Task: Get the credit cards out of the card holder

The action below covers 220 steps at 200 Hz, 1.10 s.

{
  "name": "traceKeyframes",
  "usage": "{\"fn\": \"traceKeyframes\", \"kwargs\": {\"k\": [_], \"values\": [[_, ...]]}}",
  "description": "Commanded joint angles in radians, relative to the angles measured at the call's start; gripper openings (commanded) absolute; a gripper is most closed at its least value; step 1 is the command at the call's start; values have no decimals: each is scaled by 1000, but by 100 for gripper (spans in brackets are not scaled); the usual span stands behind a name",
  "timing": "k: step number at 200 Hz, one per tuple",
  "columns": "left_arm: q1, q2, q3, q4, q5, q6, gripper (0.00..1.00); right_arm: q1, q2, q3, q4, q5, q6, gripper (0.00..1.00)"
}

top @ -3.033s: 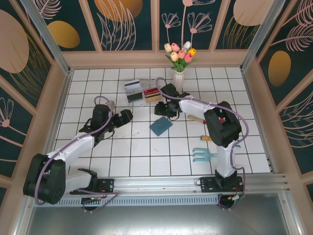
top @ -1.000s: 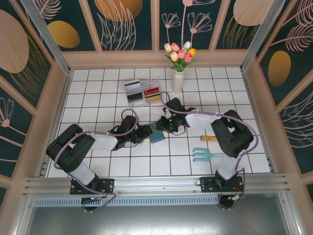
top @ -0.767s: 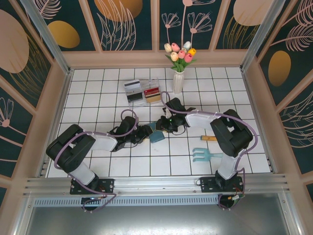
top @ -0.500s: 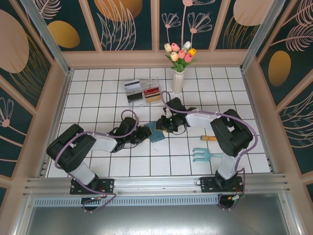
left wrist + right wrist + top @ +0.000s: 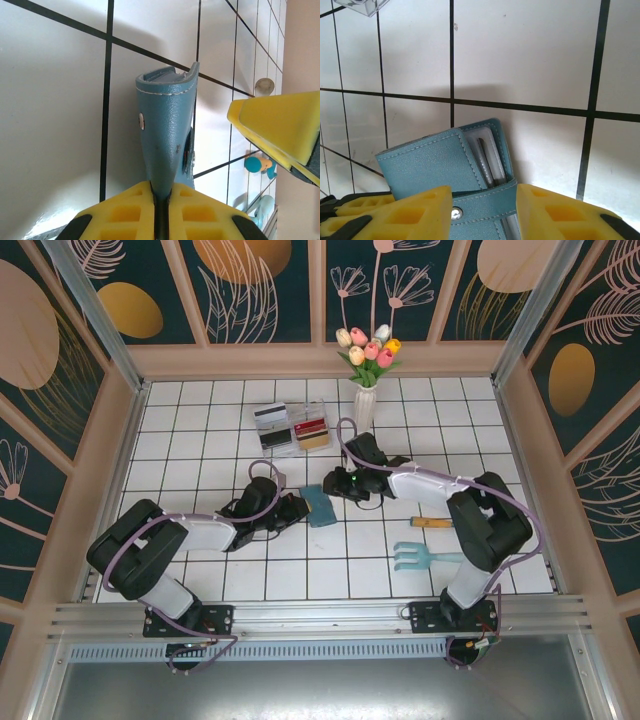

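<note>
left gripper (image 5: 160, 207) clamped on card holder (image 5: 167, 120) near edge | holder sat mid-table between both grippers | right gripper (image 5: 482, 212) fingers spread apart, straddling holder's snap strap | credit cards (image 5: 312, 428) lay in clear tray (image 5: 293, 408) beyond

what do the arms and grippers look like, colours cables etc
Both the left arm and right arm have white link shells between bulky black joint housings, with a thin lilac cable running along each. The left gripper and right gripper are black with bright yellow fingers, moulded with rectangular pockets.
</note>
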Motion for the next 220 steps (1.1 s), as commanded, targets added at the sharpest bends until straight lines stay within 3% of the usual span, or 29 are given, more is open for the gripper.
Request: {"fn": "traceKeyframes", "kwargs": {"k": [1, 58, 148, 220], "values": [[-7, -14, 32, -17, 22, 32, 6, 33, 1, 37, -43, 42, -25, 44], [-7, -5, 31, -8, 24, 13, 4, 66, 45, 43, -49, 38, -1, 56], [-6, 0, 61, -42, 16, 37, 2, 91, 90, 48, -87, 11, -40, 60], [-7, -35, 62, -152, -75, 38, 0, 84, 58, 47, -232, 269, -45, 52]]}}
